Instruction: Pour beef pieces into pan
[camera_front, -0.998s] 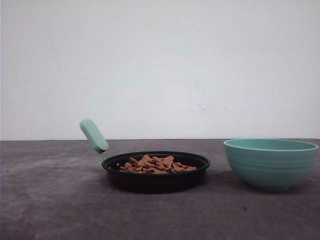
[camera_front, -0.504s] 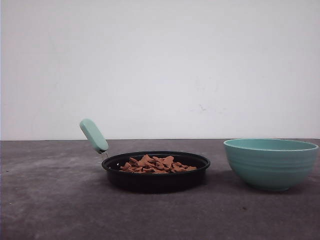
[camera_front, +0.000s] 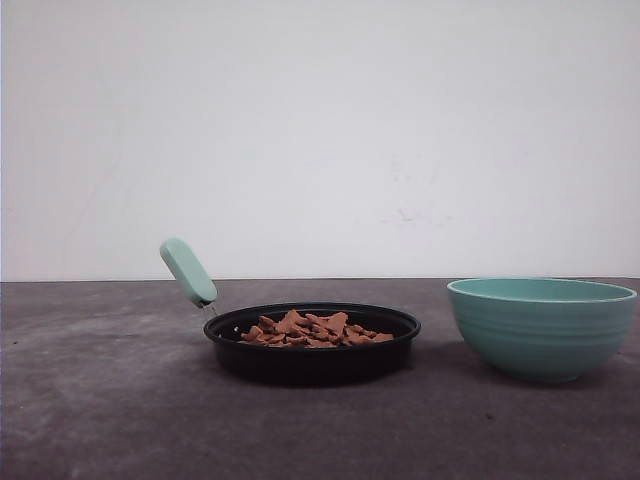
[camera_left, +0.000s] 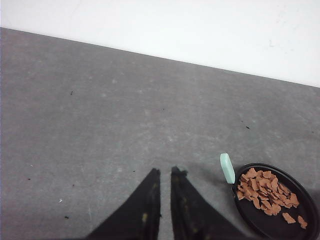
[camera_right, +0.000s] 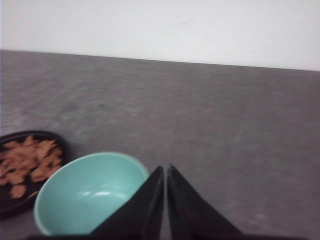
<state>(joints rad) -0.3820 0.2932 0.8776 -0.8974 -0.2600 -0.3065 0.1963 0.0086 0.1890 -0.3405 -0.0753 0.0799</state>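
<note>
The beef pieces (camera_front: 310, 328) lie heaped inside the pan (camera_front: 312, 345), which rests flat on the bench (camera_front: 100, 400). The pan's mint-green handle (camera_front: 187, 271) angles up and away from the bowl (camera_front: 541, 327). The bowl stands upright beside the pan, on the side opposite the handle, apart from the pan rim with a gap of bare bench between them. In the right wrist view the bowl interior (camera_right: 90, 195) appears empty, with no chunks visible in it.

Task status, judged from this layout: the pour appears not yet done. All visible pieces sit in the pan; none lie on the bench around it. The remaining work is to pick up the pan and tip its contents into the bowl.

Left tool (camera_left: 162, 175): fingers pressed nearly together with a thin slit between the tips, holding nothing, raised above bare bench on the handle side of the pan. Right tool (camera_right: 165, 170): fingers likewise pressed nearly together, holding nothing, positioned above the bench next to the bowl on the side away from the pan.
</note>
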